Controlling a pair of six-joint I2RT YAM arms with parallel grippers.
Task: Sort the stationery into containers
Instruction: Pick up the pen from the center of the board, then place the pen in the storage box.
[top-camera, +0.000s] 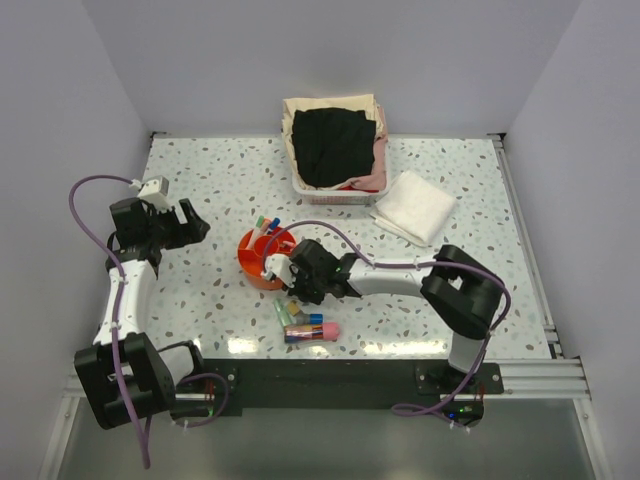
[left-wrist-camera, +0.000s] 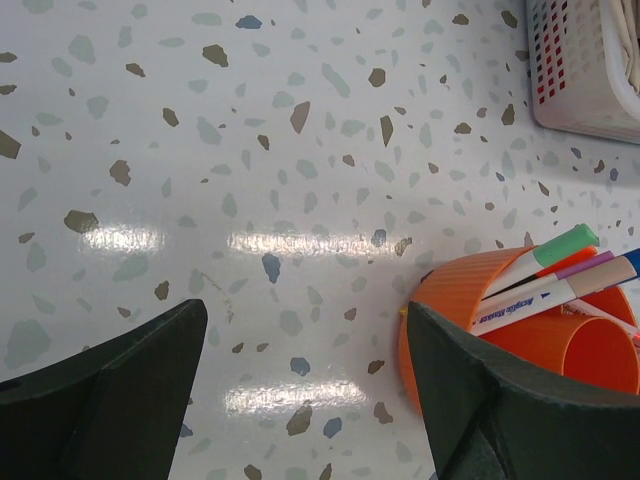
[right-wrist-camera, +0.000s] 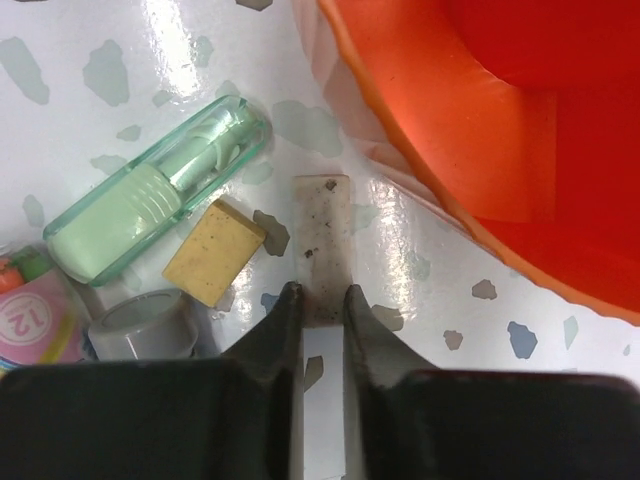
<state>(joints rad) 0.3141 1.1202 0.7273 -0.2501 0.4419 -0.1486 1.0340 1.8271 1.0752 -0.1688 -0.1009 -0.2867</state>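
Observation:
The round orange tray (top-camera: 262, 262) stands mid-table with several white pens (top-camera: 268, 224) in it. My right gripper (right-wrist-camera: 320, 296) is shut on one end of a dirty white eraser (right-wrist-camera: 322, 225), just beside the tray's rim (right-wrist-camera: 400, 160). I cannot tell whether the eraser is off the table. A green tube (right-wrist-camera: 160, 205), a yellow eraser (right-wrist-camera: 213, 252), a grey cap piece (right-wrist-camera: 145, 325) and a pink item (right-wrist-camera: 25, 322) lie to its left. My left gripper (left-wrist-camera: 305, 325) is open and empty over bare table, left of the tray (left-wrist-camera: 450, 300) and its pens (left-wrist-camera: 555, 275).
A white basket of dark and pink clothes (top-camera: 335, 150) stands at the back; its corner also shows in the left wrist view (left-wrist-camera: 585, 80). A folded white cloth (top-camera: 415, 207) lies to its right. The loose stationery (top-camera: 308, 328) lies near the front edge.

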